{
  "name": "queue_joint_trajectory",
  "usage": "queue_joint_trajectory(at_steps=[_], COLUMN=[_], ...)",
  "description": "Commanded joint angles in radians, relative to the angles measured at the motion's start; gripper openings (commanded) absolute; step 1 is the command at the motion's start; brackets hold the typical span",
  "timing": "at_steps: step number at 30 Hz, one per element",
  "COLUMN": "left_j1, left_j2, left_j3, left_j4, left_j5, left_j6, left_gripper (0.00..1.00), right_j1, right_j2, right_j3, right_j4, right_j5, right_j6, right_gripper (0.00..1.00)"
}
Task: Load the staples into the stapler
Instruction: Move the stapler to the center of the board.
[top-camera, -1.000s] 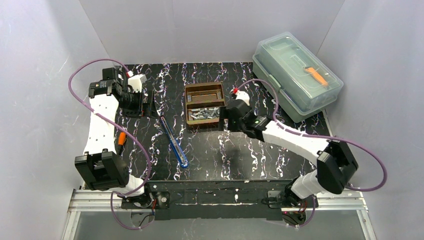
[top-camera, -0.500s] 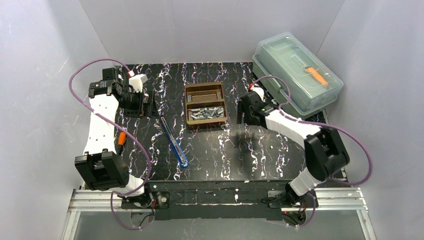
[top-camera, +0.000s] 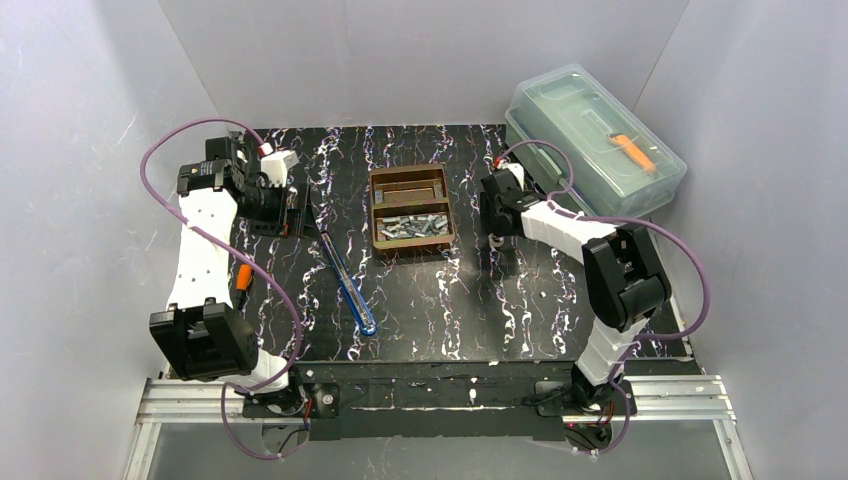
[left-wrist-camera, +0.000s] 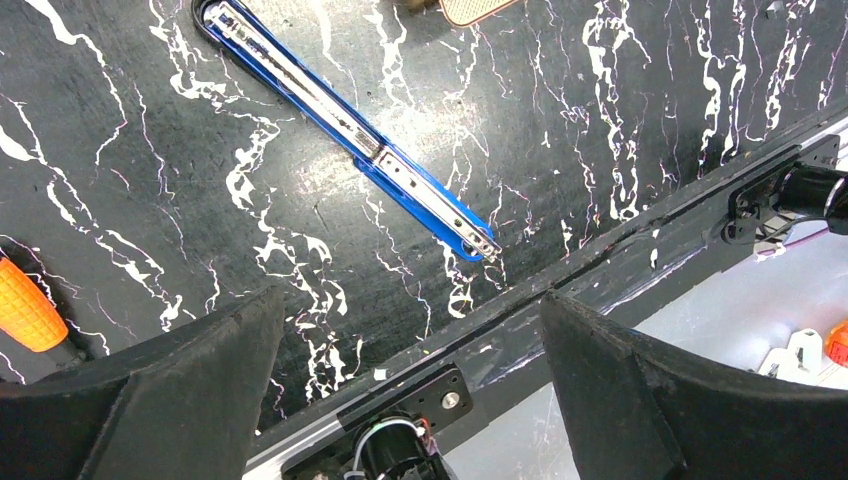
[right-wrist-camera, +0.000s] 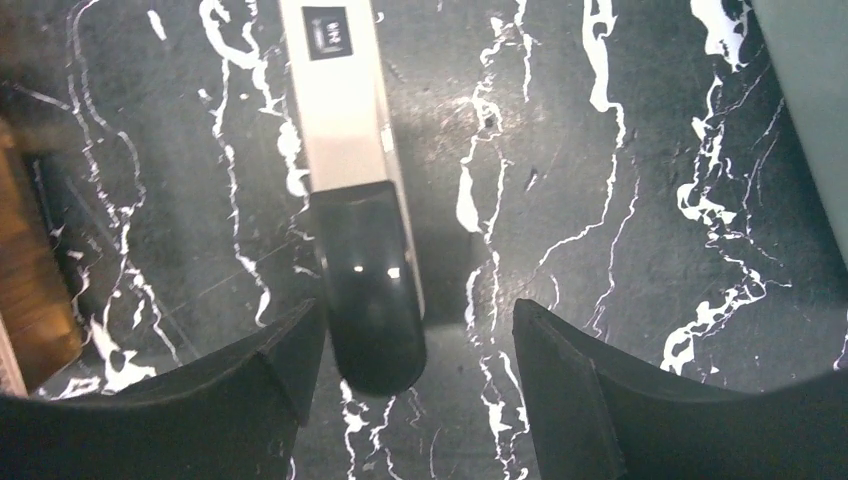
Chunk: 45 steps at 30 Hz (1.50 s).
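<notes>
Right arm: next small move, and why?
Probably close the right gripper on the black-tipped white bar lying on the table. Its black end sits between the fingers, close to one, with bare table beside the other, so nothing is gripped yet.

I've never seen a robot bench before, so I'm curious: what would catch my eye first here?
First, the brown tray in the middle of the black marbled table, its near compartment heaped with silvery staples. Left of it, a long blue bar with a metal rail lies slantwise. At the far right corner, a clear lidded box shows an orange-handled tool inside.
</notes>
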Motion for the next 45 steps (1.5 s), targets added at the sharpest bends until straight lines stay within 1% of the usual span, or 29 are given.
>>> queue_joint_trajectory(at_steps=[1,4,5,8,15,18,22,28,31,38,41,45], left_j1=[0.004,0.003,0.003,0.004,0.003,0.002,0.002,0.001,-0.002,-0.006,-0.005,-0.006], left_j2=[0.001,0.0,-0.001,-0.004,0.005,0.011,0.01,0.012,0.012,0.008,-0.007,-0.021], left_j3=[0.008,0.005,0.003,-0.005,-0.021,-0.026,-0.036,-0.039,-0.053,-0.047,-0.051,-0.056], left_j4=[-0.033,-0.033,-0.034,-0.034,-0.034,-0.031,-0.024,-0.016,-0.008,-0.006,-0.005,-0.006], left_j5=[0.039,0.042,0.043,0.042,0.058,0.063,0.066,0.075,0.066,0.05,0.061,0.086], left_j6=[0.02,0.025,0.027,0.036,0.042,0.043,0.044,0.041,0.037,0.019,0.02,0.03], left_gripper=[0.98,0.98,0.98,0.98,0.98,0.97,0.97,0.96,0.96,0.96,0.97,0.97], right_j1=[-0.017,-0.018,-0.018,-0.017,-0.013,0.008,0.095,0.303,0.418,0.646,0.731,0.784], right_j2=[0.017,0.021,0.019,-0.002,-0.072,-0.122,-0.196,-0.31,-0.342,-0.309,-0.245,-0.152], right_j3=[0.026,0.019,0.015,-0.011,-0.107,-0.165,-0.262,-0.401,-0.44,-0.422,-0.364,-0.275], right_j4=[0.073,0.096,0.1,0.118,0.144,0.144,0.128,0.12,0.12,0.069,0.033,0.011], right_j5=[-0.022,-0.06,-0.068,-0.082,-0.116,-0.12,-0.082,-0.048,-0.021,0.019,0.043,0.066], right_j6=[-0.035,-0.041,-0.042,-0.042,-0.012,0.01,0.066,0.242,0.321,0.488,0.512,0.508], right_gripper=[0.73,0.63,0.58,0.5,0.27,0.24,0.22,0.21,0.21,0.21,0.21,0.24])
